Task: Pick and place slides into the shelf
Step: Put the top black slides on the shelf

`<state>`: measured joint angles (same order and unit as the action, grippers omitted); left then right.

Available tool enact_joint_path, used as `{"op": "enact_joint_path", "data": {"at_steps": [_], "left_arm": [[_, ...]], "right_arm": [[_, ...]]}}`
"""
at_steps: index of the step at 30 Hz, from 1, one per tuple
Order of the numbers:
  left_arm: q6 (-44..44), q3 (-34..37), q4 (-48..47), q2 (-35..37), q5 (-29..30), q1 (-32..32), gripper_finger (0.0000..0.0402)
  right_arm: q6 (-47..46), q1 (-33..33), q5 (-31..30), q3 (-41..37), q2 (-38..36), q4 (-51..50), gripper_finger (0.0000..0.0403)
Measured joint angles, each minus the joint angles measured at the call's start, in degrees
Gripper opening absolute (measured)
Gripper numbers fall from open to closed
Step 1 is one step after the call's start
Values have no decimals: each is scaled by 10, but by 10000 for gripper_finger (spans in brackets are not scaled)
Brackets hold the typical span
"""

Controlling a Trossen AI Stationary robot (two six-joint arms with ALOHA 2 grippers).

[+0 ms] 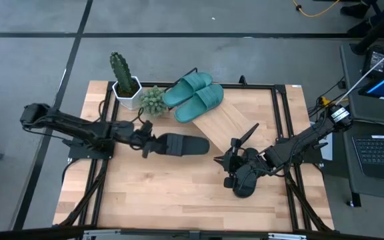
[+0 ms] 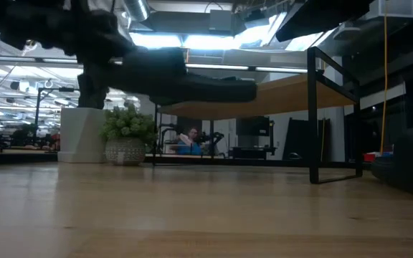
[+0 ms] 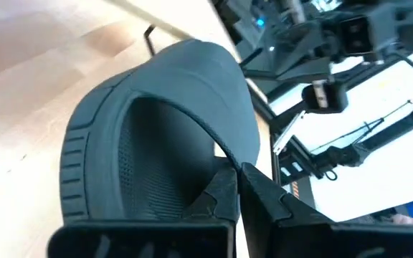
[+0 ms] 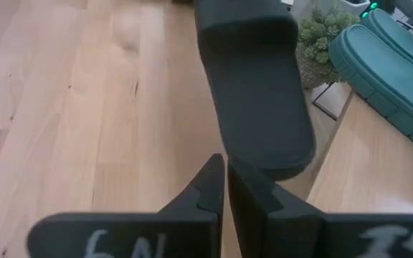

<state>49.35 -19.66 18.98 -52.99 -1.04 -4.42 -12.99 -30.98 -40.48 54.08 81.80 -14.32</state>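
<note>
My left gripper, reaching in from the table's left, is shut on a black slide. That slide hangs in the air near the shelf's low edge. The shelf is a slanted light-wood board on a black frame. Two teal slides lie side by side at its far end. My right gripper is shut and points at the held slide's free end. The second black slide lies on the table under my right wrist; I cannot tell whether they touch. My left gripper pinches the black slide between its two fingers at the strap's edge, on the end nearer the arm. The fingers come level from the table's left, roughly along the slide. The slide is lifted clear and sits about level, its free end pointing to the table's right.
A cactus in a white pot and a small bushy plant stand at the table's far left, beside the shelf. The shelf's black frame post stands on the tabletop. A person sits far off in the room.
</note>
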Motion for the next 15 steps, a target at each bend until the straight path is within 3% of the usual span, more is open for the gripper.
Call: {"op": "enact_joint_path", "data": {"at_steps": [7,15], "left_arm": [[-29,0,-1,56,23,-50,0],[-93,0,-1,109,45,-80,0]], "right_arm": [[5,0,-20,0,0,13,23],[114,0,-21,0,0,142,23]]}}
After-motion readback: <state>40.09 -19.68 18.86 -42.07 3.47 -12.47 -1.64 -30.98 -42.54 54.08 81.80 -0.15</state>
